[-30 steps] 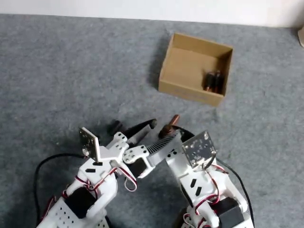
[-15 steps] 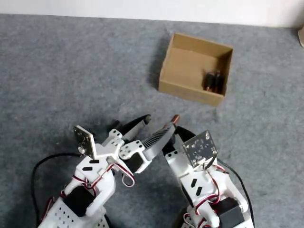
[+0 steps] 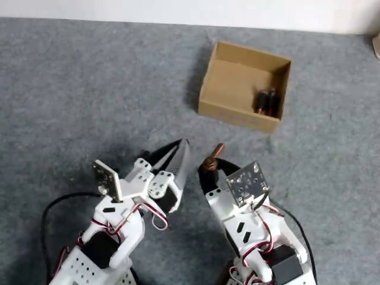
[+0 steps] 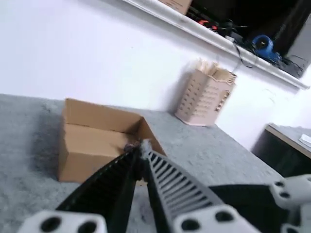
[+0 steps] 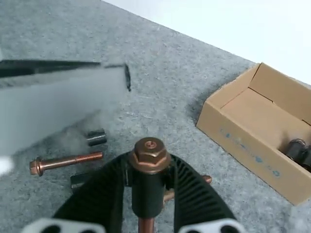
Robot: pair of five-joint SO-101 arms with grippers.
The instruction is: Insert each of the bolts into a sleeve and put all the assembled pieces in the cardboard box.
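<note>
In the right wrist view, the left gripper (image 5: pixel 124 75) is a blurred grey streak beyond the right gripper (image 5: pixel 148 167). The held bolt (image 5: pixel 149 155) runs off the edge, its shank covered by a dark sleeve (image 5: pixel 146 194). A loose sleeve (image 5: pixel 80 180) is half hidden behind one finger, and only the tip of a second bolt (image 5: pixel 206 179) shows past the other. Farther off, the cardboard box (image 5: pixel 252 121) and the dark pieces (image 5: pixel 297 148) inside it are cut off.

Overhead, low wrist views (box (image 3: pixel 237 77) shared)
</note>
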